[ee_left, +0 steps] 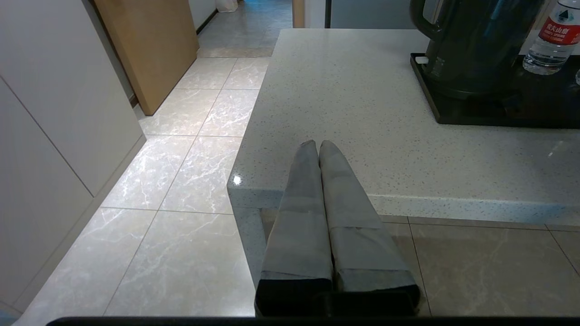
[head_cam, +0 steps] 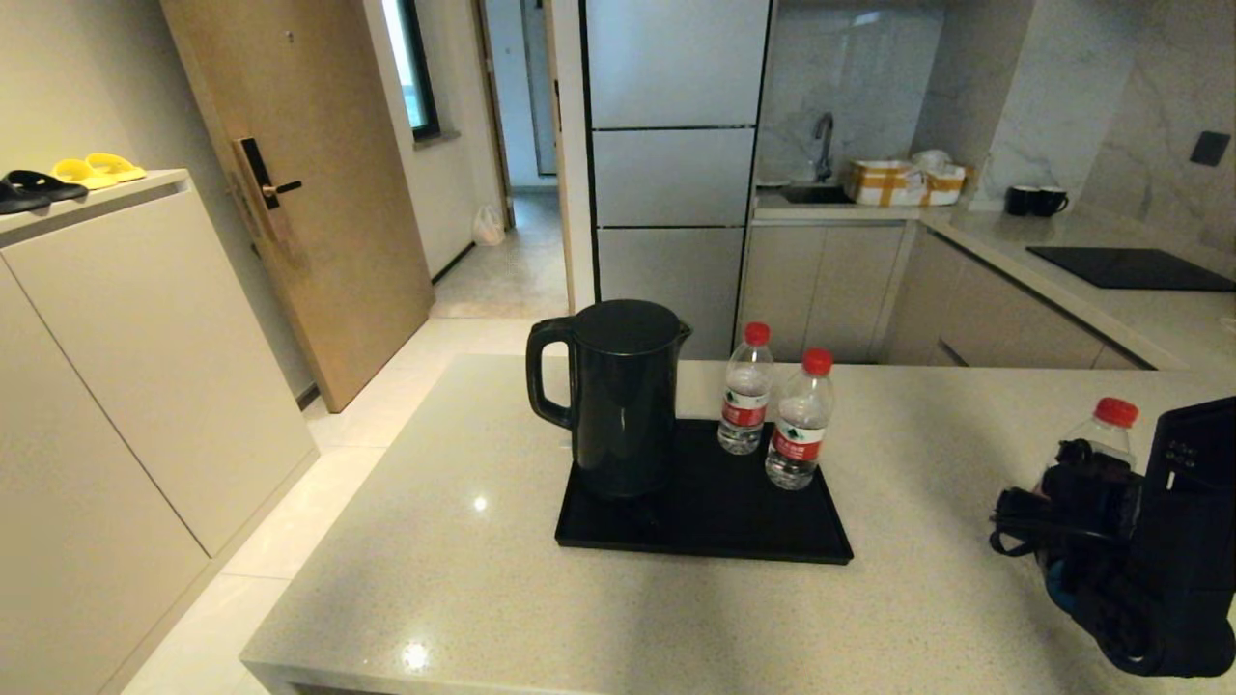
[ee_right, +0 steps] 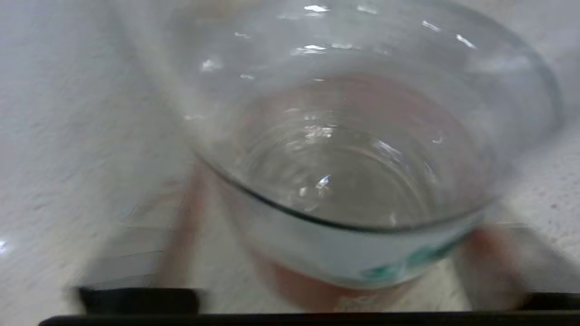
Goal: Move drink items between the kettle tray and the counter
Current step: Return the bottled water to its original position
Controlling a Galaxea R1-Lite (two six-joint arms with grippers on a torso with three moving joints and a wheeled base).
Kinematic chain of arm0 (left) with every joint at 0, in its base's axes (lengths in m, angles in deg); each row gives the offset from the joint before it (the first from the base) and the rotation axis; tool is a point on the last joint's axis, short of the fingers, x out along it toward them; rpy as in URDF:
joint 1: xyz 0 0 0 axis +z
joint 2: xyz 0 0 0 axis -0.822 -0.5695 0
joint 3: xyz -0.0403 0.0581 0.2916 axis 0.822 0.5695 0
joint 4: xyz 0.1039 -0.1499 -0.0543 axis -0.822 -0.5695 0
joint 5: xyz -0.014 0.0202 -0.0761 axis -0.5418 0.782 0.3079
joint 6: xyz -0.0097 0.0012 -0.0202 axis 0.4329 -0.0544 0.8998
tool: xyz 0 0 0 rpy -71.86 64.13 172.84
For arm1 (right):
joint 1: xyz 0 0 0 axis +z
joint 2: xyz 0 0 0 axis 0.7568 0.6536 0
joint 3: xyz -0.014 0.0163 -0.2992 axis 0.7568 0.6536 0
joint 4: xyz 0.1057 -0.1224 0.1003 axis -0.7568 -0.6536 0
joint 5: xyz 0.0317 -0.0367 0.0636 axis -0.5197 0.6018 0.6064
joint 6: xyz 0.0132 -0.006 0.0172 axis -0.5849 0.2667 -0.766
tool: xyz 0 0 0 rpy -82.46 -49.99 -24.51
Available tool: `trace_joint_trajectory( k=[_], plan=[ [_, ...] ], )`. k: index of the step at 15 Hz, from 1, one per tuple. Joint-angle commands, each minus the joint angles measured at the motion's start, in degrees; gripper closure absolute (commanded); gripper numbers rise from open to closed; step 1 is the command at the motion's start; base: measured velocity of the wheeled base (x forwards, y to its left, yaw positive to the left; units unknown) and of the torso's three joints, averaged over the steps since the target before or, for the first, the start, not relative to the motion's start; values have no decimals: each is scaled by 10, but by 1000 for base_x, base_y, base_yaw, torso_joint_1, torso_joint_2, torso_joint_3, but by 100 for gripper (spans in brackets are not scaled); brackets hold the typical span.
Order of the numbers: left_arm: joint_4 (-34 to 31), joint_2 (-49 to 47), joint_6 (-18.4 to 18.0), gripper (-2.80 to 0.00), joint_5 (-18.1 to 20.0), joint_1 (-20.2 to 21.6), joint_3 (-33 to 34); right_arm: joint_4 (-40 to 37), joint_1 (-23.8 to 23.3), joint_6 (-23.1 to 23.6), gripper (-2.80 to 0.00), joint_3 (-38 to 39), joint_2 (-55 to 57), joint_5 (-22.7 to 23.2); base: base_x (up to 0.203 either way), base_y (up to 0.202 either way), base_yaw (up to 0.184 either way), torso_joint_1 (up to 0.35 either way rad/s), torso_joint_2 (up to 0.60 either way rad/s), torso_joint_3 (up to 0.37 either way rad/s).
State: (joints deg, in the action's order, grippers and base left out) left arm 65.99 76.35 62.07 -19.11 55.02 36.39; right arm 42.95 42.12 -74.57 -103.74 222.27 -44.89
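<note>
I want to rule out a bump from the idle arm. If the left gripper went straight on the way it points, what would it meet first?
Probably nothing soon: the shut left gripper points along bare counter, passing beside the kettle tray. Depth is uncertain.

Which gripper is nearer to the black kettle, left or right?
Left. The left gripper hovers at the counter's near corner, short of the kettle; the right gripper is farther off, past the tray.

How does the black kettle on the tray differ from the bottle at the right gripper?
The matte black electric kettle is opaque, taller, has a loop handle, and stands on the flat black tray. The small clear plastic bottle with a red cap is transparent, slimmer, off the tray, at the right gripper over the beige speckled counter. Both stand upright.
</note>
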Motion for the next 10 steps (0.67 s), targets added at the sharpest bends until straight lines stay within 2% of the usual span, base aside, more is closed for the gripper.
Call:
trace_joint_trajectory(
  k=[1,7,9,10],
  plan=[
    [-1,1,0,0,0,0,0,5,-4,3,0,-5,13,-1,0,0,0,0,0,0],
    [0,1,0,0,0,0,0,5,1,-3,0,17,-6,2,0,0,0,0,0,0],
    [0,1,0,0,0,0,0,5,38,-6,0,47,-68,16,0,0,0,0,0,0],
    [0,1,0,0,0,0,0,5,86,-2,0,60,-98,25,0,0,0,0,0,0]
  ],
)
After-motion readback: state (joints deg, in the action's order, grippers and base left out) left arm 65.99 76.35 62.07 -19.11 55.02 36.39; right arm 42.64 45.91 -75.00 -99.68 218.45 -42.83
